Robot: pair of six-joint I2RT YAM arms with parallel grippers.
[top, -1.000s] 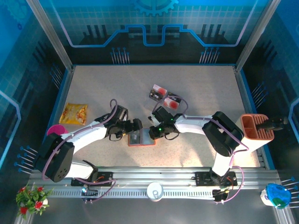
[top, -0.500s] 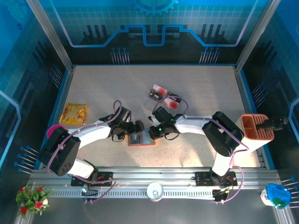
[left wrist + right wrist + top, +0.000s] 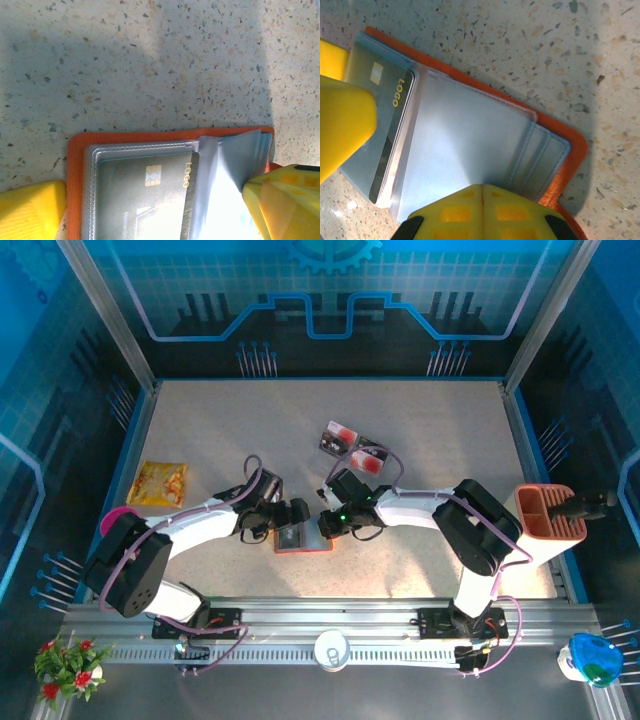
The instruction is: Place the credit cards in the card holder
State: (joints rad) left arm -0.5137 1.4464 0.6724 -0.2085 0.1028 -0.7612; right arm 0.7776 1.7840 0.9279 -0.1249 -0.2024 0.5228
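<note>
The orange-red card holder (image 3: 302, 538) lies open on the table between both arms. One dark card (image 3: 145, 200) marked LOGO sits in its clear sleeve (image 3: 390, 135). My left gripper (image 3: 290, 513) is open over the holder's left half, one yellow finger (image 3: 30, 210) off its left edge. My right gripper (image 3: 325, 525) is shut, and its joined fingertips (image 3: 482, 210) rest on the grey-blue pocket flap (image 3: 465, 135). Two more credit cards (image 3: 340, 437) (image 3: 370, 457), dark with red and white patches, lie on the table behind the grippers.
A yellow snack packet (image 3: 160, 482) lies at the left. An orange ribbed basket (image 3: 548, 512) stands at the right edge. A pink object (image 3: 118, 518) sits by the left arm. On the front rail are a paper cup (image 3: 331, 648) and a small plant (image 3: 65, 665).
The left arm's elbow has drawn in and its gripper has edged a little closer to the holder. The right arm and the holder stay as they were.
</note>
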